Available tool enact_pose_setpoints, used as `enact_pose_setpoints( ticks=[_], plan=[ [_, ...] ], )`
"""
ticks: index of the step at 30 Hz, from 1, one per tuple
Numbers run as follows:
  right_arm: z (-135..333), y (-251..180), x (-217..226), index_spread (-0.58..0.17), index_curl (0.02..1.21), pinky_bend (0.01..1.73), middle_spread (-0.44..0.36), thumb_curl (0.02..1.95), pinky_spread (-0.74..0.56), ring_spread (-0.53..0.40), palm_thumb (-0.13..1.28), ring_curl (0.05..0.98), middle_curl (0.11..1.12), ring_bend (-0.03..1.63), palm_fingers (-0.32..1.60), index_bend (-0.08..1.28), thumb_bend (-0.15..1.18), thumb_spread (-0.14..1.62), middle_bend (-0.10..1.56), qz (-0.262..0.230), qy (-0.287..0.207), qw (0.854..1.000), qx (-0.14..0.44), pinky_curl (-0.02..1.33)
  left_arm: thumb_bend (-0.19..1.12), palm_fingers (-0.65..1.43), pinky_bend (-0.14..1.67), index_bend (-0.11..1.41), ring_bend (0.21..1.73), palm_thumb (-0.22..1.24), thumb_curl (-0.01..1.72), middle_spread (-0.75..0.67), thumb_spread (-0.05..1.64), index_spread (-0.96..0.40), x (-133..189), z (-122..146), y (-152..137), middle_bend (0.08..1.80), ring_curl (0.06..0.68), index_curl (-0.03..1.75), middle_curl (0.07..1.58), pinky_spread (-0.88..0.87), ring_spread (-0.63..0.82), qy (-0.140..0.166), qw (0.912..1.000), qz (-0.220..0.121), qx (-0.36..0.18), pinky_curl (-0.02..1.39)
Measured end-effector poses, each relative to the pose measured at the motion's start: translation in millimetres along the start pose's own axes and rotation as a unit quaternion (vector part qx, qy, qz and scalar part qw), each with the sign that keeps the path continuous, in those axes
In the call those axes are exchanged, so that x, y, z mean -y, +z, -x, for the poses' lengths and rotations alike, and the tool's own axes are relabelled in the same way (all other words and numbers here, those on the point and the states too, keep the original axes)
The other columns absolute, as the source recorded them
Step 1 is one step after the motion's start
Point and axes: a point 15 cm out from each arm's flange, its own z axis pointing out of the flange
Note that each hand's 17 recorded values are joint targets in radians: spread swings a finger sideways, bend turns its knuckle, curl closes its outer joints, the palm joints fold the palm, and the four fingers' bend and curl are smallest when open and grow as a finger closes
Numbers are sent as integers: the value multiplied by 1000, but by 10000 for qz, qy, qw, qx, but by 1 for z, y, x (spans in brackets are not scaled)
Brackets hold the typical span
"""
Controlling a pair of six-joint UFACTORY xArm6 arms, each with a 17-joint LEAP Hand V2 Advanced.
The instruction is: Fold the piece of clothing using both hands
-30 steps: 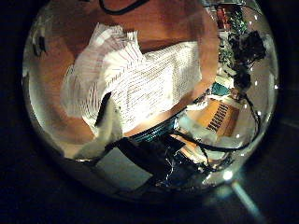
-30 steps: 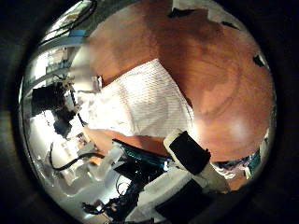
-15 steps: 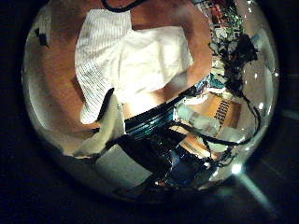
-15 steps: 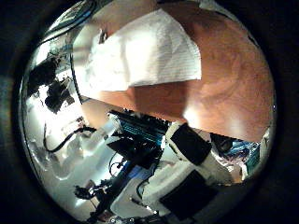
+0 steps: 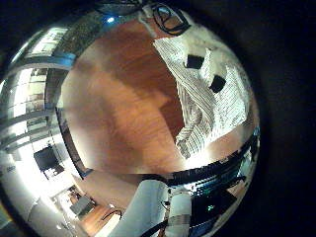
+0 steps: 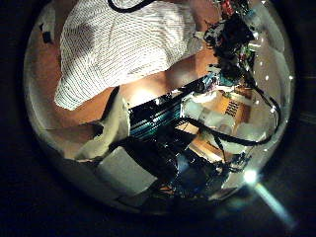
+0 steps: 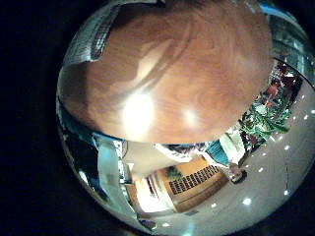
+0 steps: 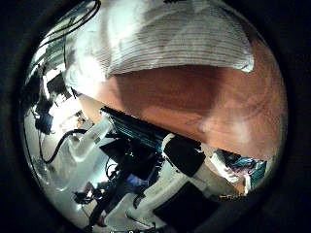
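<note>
Striped garment (image 6: 133, 49) bunched and partly raised over wooden table (image 7: 167, 74) — already being handled. Hand states cannot be told.

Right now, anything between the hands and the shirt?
Nothing visible. The striped shirt is bunched and partly raised over the bare wooden table, and the palm views show only open tabletop beside it. No other object sits on the table. The left hand's black-tipped fingers show clearly, on the shirt.

Bare wooden table (image 7: 187, 79) open beside the striped shirt (image 8: 175, 39); the shirt itself lying clear of the near table edge.
</note>
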Motion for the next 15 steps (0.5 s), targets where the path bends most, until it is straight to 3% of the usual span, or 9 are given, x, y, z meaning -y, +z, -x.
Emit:
enact_pose_setpoints(
  ticks=[7, 10, 13, 15],
  plan=[
    [-19, 9, 14, -356, 351, 336, -100, 352, 283, -4, 591, 265, 382, 471, 324, 187, -14, 1120, 303, -90, 208, 9990, -386, 264, -18, 168, 497, 170, 837, 549, 361, 98, 1169, -19, -2, -4, 10, 225, 298, 417, 454, 25, 22, 46, 9999, 99, -10, 513],
    [-23, 9, 19, -362, 356, 347, -153, 367, 145, -122, 669, 283, 408, 574, 564, 183, -1, 1100, 377, -203, 224, 9987, -407, 251, -18, 174, 490, 170, 831, 549, 359, 98, 1169, -19, -4, -7, 16, 221, 294, 406, 447, 25, 23, 87, 9998, 165, -14, 509],
    [-29, 10, 22, -402, 341, 636, -223, 389, -192, -246, 753, 342, 452, 792, 1084, 151, 7, 1084, 456, -339, 274, 9983, -398, 297, -18, 181, 484, 174, 825, 550, 359, 97, 1169, -23, -8, -10, 24, 215, 289, 401, 442, 26, 23, 119, 9996, 263, -18, 505],
    [-34, 15, 19, -425, 392, 735, -253, 398, -314, -273, 785, 405, 508, 873, 1162, 204, 0, 1077, 541, -378, 332, 9981, -361, 357, -18, 188, 478, 180, 820, 550, 358, 97, 1169, -24, -10, -13, 27, 210, 286, 400, 439, 26, 23, 157, 9994, 303, -12, 502]
  ],
)
